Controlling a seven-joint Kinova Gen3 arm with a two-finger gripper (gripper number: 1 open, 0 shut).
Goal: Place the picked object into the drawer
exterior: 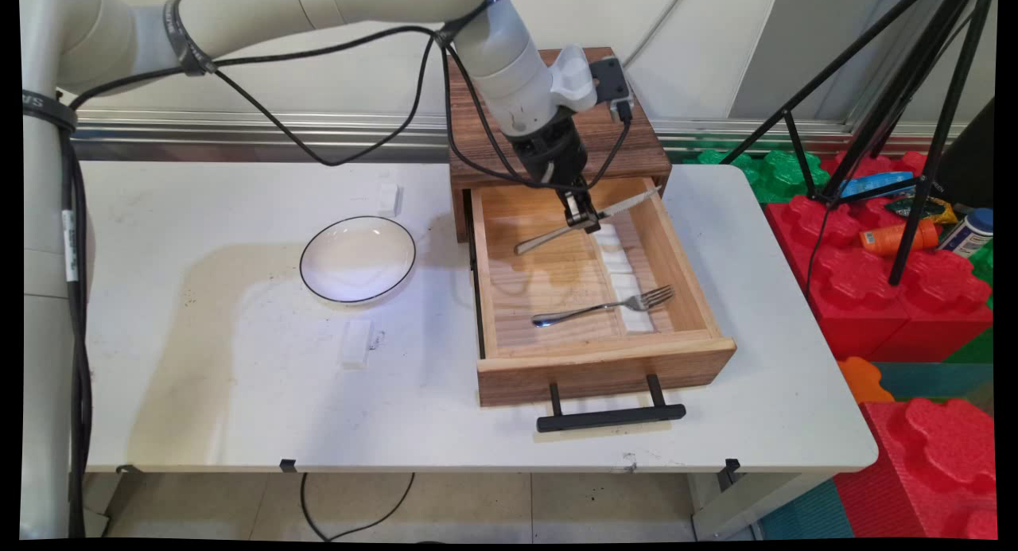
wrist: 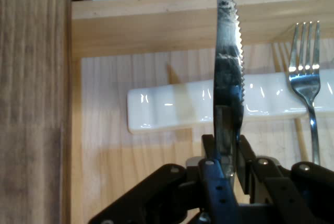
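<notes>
Main view, nearest first: the black handle of the open wooden drawer juts toward the tabletop's front edge. Inside the drawer, a fork lies across the near part, its tines resting on a white ribbed strip that runs front to back along the drawer floor. Left of the drawer, a small white block lies on the tabletop, and beyond it a white bowl with a dark rim. Over the drawer's far half, the tool is clamped on a serrated knife, held off the drawer floor, blade pointing right. Behind stands the dark wooden cabinet.
</notes>
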